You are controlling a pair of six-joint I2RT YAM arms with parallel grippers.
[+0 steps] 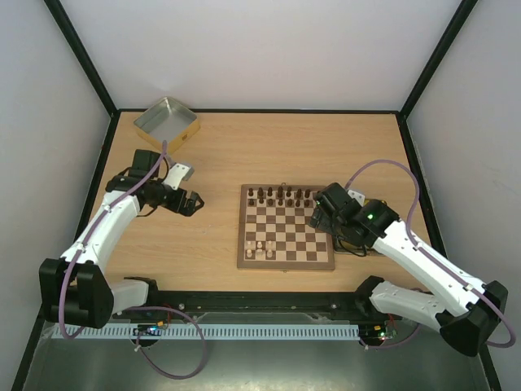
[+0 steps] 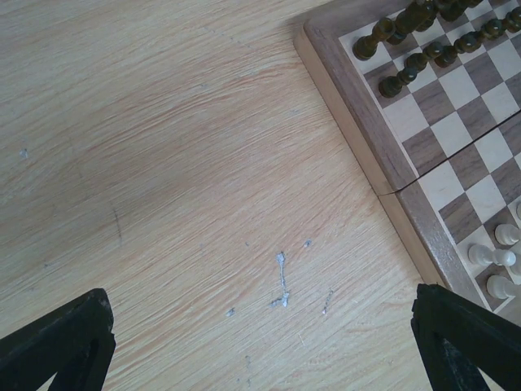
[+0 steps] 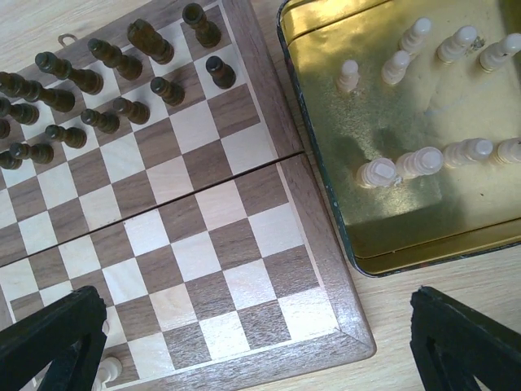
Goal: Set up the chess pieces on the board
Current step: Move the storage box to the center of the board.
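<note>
The chessboard (image 1: 285,232) lies mid-table. Dark chess pieces (image 1: 281,195) fill its two far rows; a few pale pieces (image 1: 259,248) stand at its near left. My left gripper (image 1: 193,204) is open and empty over bare table left of the board; its wrist view shows the gripper (image 2: 264,350), the board's edge (image 2: 366,155), dark pieces (image 2: 423,49) and pale pieces (image 2: 496,261). My right gripper (image 1: 319,216) is open and empty above the board's right side. Its view shows the gripper (image 3: 256,346), the board (image 3: 212,244), dark pieces (image 3: 106,90) and several pale pieces (image 3: 423,163) in a gold tin (image 3: 423,224).
An empty metal tin tray (image 1: 167,122) sits at the back left corner. The gold tin holding pale pieces lies just right of the board, mostly hidden under my right arm in the top view. Walls enclose the table on three sides.
</note>
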